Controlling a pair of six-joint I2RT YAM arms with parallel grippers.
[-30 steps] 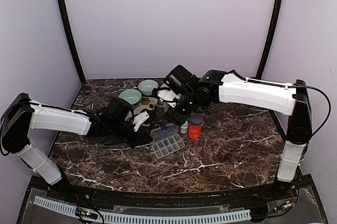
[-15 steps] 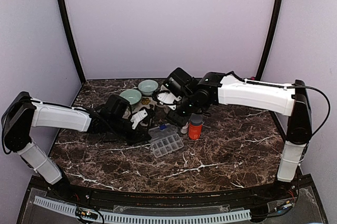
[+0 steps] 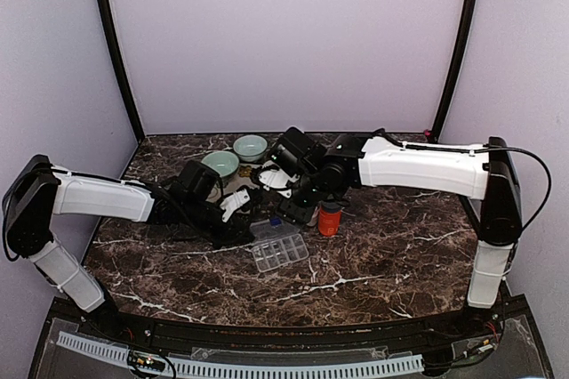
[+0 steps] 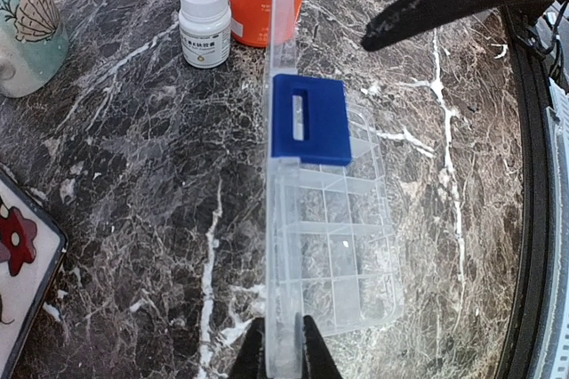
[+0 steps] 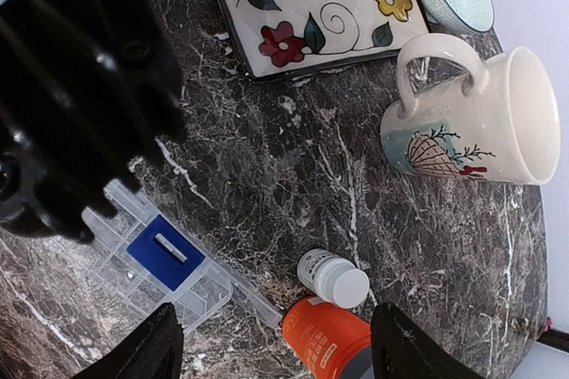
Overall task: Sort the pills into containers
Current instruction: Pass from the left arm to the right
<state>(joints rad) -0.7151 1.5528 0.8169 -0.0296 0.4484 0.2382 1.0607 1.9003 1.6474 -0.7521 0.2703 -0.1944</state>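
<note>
Pillbox extends ahead of the left gripper, whose jaws pinch its clear edge. Right gripper jaws stand spread wide, orange bottle below between them.

Looks like a robot lab booth: plain purple walls, black corner poles, dark marble counter.

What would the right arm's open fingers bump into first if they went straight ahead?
Most likely the orange bottle: in the wrist view it sits directly between the right gripper's fingers, with the small white bottle just beyond. Depth is hard to judge, so this is a best guess.
</note>
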